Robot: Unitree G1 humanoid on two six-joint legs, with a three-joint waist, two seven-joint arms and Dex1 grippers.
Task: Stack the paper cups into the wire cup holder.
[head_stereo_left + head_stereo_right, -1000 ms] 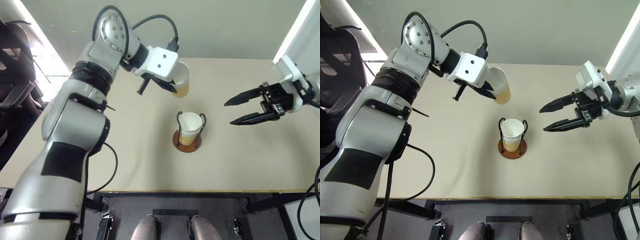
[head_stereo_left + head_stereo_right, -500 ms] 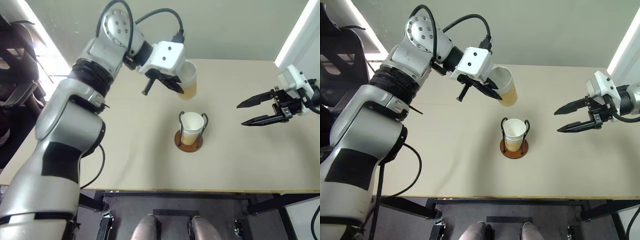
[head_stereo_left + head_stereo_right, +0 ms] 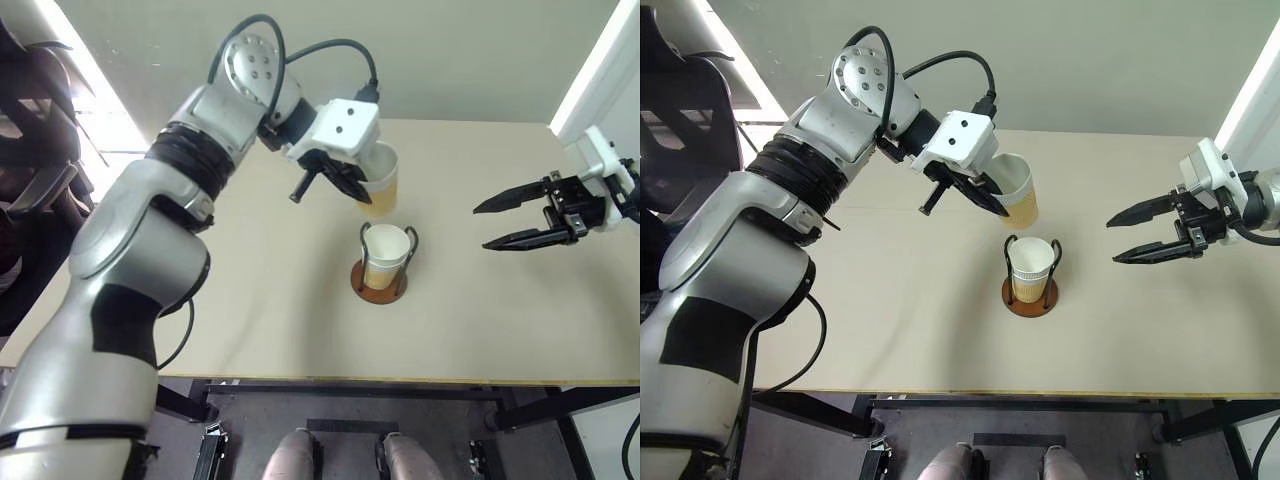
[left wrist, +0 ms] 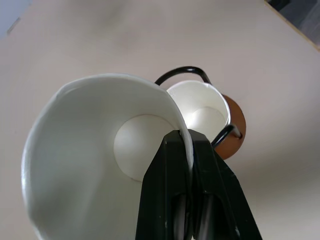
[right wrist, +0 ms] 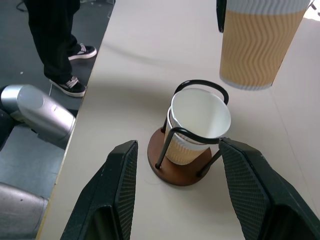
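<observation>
The left gripper (image 3: 362,188) pinches the rim of a paper cup (image 3: 381,182), one finger inside and one outside, and holds it in the air just beyond the wire holder (image 3: 382,264), upright with a slight tilt. The holder stands mid-table (image 3: 250,300) and already carries nested cups (image 5: 197,125) between its two loops. Well off to the right, the right gripper (image 3: 502,225) hangs with its fingers spread and nothing between them.

The likely trouble is the descent. The carried cup sits off to one side of the holder's mouth, not over it, so lowering from here could catch its bottom on a wire loop or on the stacked rim. That could tip the light holder or crush the paper wall. The rim-only pinch also lets the cup swing, so it may enter crooked and jam.

Compared with a second ago, the carried cup is closer to the holder and more upright, and the right gripper sits further out to the right.
</observation>
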